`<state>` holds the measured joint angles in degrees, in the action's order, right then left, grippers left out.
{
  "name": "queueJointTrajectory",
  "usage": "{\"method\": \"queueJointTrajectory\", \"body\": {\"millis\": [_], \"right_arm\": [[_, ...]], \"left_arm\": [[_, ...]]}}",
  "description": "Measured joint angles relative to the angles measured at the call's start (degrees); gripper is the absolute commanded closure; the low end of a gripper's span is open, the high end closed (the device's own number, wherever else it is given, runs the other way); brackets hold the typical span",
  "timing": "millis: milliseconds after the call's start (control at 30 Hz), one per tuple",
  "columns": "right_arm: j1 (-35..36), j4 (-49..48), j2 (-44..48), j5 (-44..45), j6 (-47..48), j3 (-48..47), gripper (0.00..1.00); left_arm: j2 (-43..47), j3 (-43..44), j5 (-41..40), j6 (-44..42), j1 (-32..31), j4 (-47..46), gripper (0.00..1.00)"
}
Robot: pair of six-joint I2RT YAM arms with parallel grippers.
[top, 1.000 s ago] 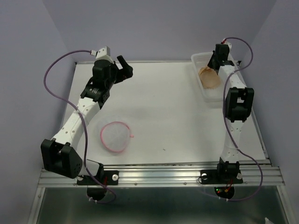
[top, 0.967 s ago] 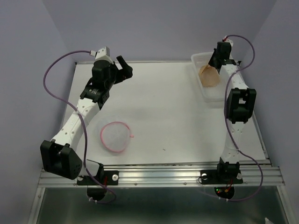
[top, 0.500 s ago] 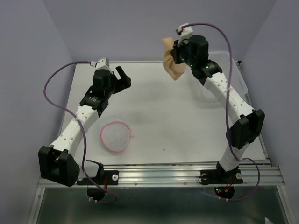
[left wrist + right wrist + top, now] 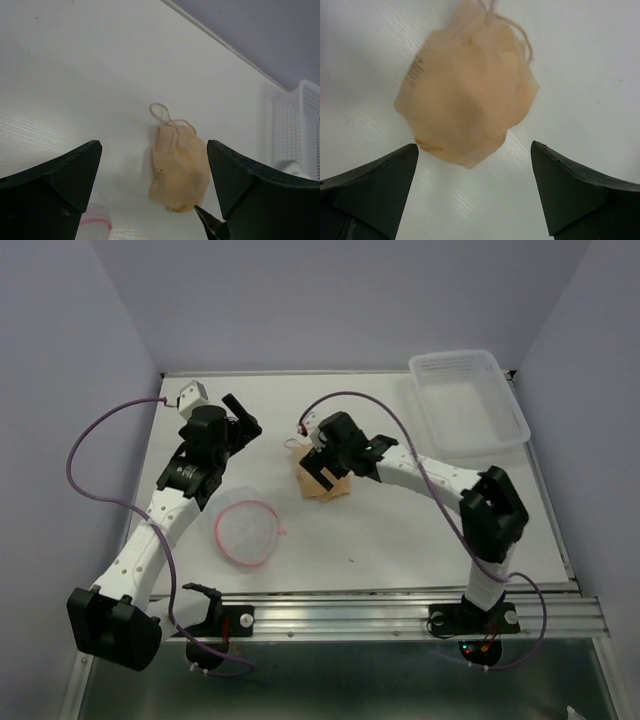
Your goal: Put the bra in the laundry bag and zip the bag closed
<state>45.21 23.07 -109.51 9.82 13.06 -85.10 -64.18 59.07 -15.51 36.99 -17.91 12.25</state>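
The bra is a crumpled tan bundle lying on the white table near its middle, its thin strap loop trailing toward the far side. My right gripper hovers just above it, open; in the right wrist view the bra lies loose ahead of the spread jaws. The laundry bag, white mesh with a pink rim, lies near the left front. My left gripper is open and empty at the far left, and its wrist view faces the bra.
A clear plastic basket stands at the far right corner, also seen in the left wrist view. A pink-edged corner of the bag shows low in the left wrist view. The right arm stretches across the table's middle.
My right arm carried the bra from the basket, through the air, down to the table's middle and opened, letting it go. The left arm swung slightly nearer and to the left.
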Motion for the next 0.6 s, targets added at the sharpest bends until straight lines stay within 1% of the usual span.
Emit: {"method": "queueJointTrajectory", "body": {"millis": [33, 100, 133, 200, 267, 333, 400, 500, 600], "right_arm": [[-0.44, -0.39, 4.70, -3.02, -0.85, 2.25, 0.00], [-0.94, -2.60, 11.23, -6.38, -2.21, 4.72, 0.00], [-1.22, -4.59, 16.04, -8.41, -3.45, 5.86, 0.00], [-1.27, -7.98, 21.62, -9.05, -5.51, 6.19, 0.00], [-1.64, -11.47, 24.39, -8.07, -8.35, 6.19, 0.00], [-2.60, -13.66, 24.72, -7.04, -12.39, 6.21, 0.00], [-5.03, -14.34, 23.34, -7.06, -17.31, 7.13, 0.00], [-11.78, -13.86, 20.11, -11.50, -23.93, 10.01, 0.00], [-17.57, -12.26, 16.24, -14.91, -28.17, 12.31, 0.00]], "left_arm": [[0.31, -0.15, -0.33, 0.46, 0.02, 0.13, 0.01], [0.59, -0.35, -0.46, 1.05, 0.02, 0.31, 0.01], [0.55, -0.50, -0.28, 1.16, 0.02, 0.20, 0.01], [0.13, -0.76, 0.50, 1.27, 0.02, 0.09, 0.01], [-0.72, -0.85, 1.51, 1.27, 0.02, -0.07, 0.01], [-2.73, -0.87, 3.26, 1.25, 0.02, -0.28, 0.01], [-5.11, -0.94, 5.16, 1.03, -0.02, -0.42, 0.01], [-7.76, -1.73, 6.97, 0.76, -0.39, -0.48, 0.01], [-9.44, -3.48, 9.51, 0.57, -0.90, -1.27, 0.01]]}}
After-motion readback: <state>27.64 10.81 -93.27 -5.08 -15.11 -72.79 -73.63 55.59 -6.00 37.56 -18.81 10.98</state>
